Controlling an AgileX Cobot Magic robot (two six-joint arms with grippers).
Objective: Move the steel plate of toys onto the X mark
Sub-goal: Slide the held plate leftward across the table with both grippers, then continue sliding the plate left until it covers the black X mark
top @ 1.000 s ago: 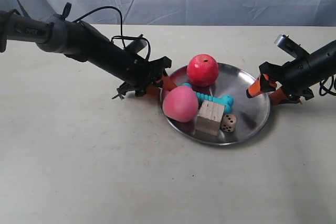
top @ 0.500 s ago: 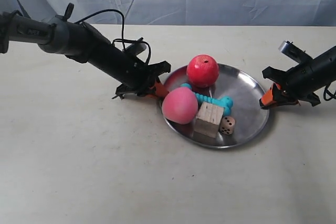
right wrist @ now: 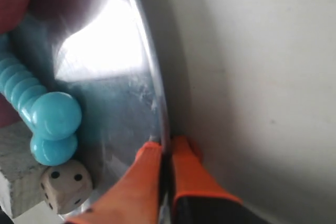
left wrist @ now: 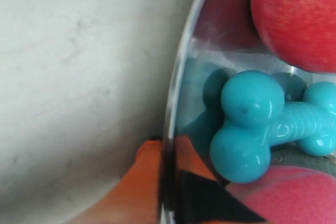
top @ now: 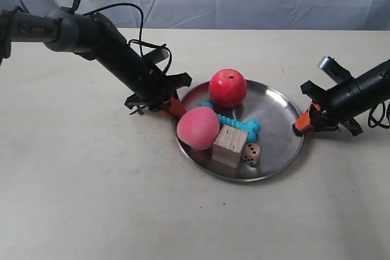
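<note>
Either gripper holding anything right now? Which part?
Both hold the steel plate by its rim: left gripper beside the turquoise bone, right gripper on the opposite edge near the die.

Exterior view: even diffuse light, sharp, only a faint shadow at the near rim of the plate (top: 277,120). Both wrist views soft, too close to focus. Right wrist: blown-out glare on plate, dark shadow on table (right wrist: 262,51) along rim.

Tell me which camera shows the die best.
The right wrist view: the die is close, its dots plain. The exterior view shows the die whole but small; the left wrist view misses it.
</note>
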